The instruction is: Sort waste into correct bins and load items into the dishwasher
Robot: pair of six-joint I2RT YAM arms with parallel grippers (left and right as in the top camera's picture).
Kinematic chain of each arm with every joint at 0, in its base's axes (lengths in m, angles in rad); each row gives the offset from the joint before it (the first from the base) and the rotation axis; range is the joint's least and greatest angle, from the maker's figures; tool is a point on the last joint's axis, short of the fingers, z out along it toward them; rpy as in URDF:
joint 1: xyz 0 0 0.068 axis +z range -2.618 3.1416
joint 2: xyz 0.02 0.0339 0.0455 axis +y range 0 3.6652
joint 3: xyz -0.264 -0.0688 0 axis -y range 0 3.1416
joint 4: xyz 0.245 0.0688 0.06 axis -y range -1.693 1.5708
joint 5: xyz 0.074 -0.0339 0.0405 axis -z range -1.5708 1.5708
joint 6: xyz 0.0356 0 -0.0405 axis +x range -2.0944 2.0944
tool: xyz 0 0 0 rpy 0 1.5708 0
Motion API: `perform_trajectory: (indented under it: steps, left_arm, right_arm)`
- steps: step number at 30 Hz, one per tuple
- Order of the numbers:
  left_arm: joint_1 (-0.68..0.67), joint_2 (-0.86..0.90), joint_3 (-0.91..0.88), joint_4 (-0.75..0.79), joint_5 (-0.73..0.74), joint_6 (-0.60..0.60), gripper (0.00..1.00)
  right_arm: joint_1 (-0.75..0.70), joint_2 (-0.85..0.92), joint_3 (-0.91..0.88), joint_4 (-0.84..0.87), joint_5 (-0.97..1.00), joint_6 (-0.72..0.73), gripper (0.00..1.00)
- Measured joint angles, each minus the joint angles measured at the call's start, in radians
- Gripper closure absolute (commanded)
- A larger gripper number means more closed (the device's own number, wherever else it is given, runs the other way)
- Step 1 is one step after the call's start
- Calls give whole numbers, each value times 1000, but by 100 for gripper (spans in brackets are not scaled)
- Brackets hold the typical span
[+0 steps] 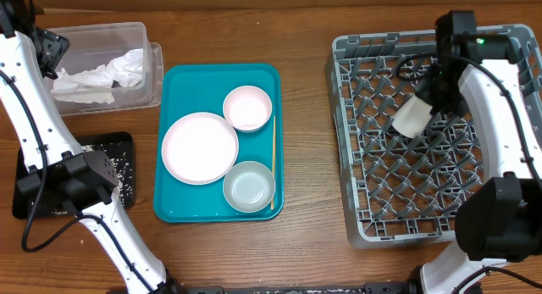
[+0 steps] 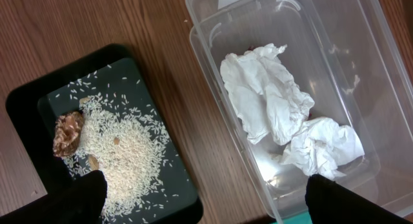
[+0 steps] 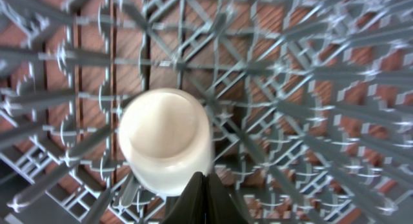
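Observation:
My right gripper (image 1: 426, 97) is shut and empty, beside a small white cup (image 1: 411, 118) that rests tilted in the grey dish rack (image 1: 356, 158). In the right wrist view the closed fingers (image 3: 205, 185) are by the cup (image 3: 166, 137), which sits in the rack's lattice (image 3: 310, 88). My left gripper (image 1: 49, 52) is open and empty, its fingers (image 2: 206, 184) spread above the gap between the black tray (image 2: 129, 69) and the clear tub (image 2: 361, 50). Rice (image 2: 122, 146) and a brown food bit (image 2: 68, 133) lie in the black tray. Crumpled napkins (image 2: 271, 101) lie in the tub.
The teal serving tray (image 1: 178, 82) holds a white plate (image 1: 200, 147), a white bowl (image 1: 247, 108), a pale blue-grey bowl (image 1: 249, 185) and a chopstick (image 1: 273, 158) along its right edge. The clear tub (image 1: 127, 31) and black tray (image 1: 118, 146) stand at the far left.

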Motion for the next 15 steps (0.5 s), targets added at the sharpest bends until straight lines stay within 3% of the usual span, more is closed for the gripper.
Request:
perform_trajectory:
  steps: [9,15]
  left_arm:
    - [0,0,0,0,0,0,0]
    - [0,0,0,0,0,0,0]
  right_arm:
    - [26,0,71,-47,-68,-1,96]
    - [92,0,71,79,-42,-8,94]
